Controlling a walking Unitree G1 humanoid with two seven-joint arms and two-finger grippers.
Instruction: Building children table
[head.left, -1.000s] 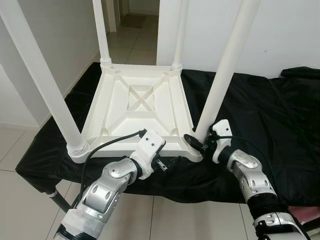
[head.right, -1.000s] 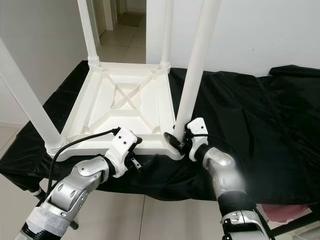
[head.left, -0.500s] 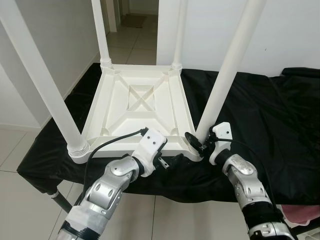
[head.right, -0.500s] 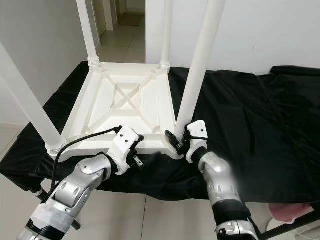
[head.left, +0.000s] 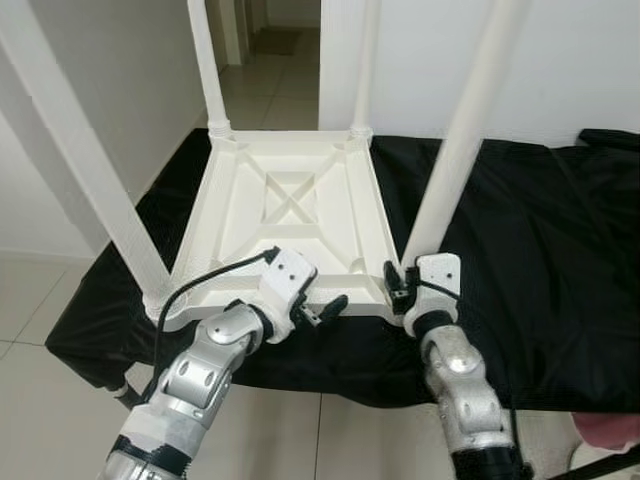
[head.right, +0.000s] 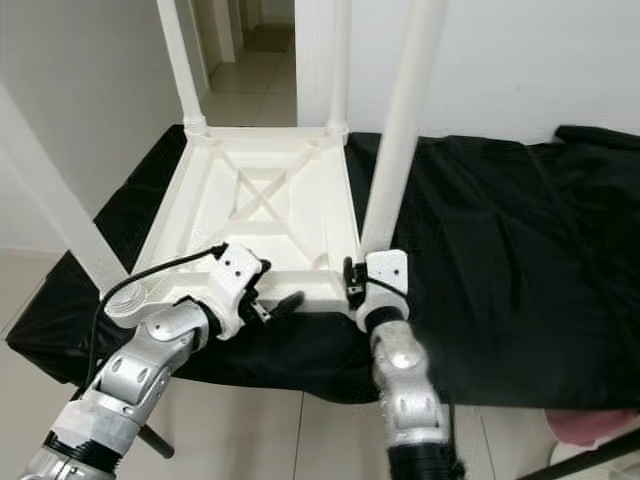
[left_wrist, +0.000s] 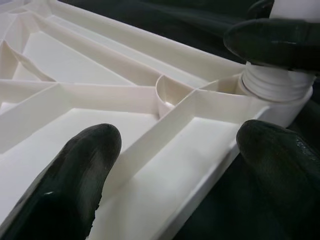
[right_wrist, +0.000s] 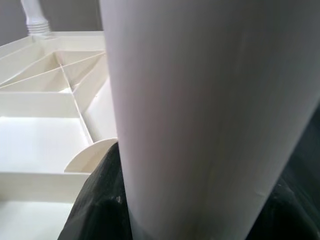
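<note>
A black cloth (head.left: 540, 230) drapes the low counter, its folds loose toward the right. Plain white walls (head.left: 600, 60) rise behind it, broken by an open doorway (head.left: 270, 50) leading onto a corridor of pale, glossy floor tiles (head.left: 40, 400). The same tiles run beneath the counter. A pink object (head.left: 610, 432) sits at the lower right edge.
</note>
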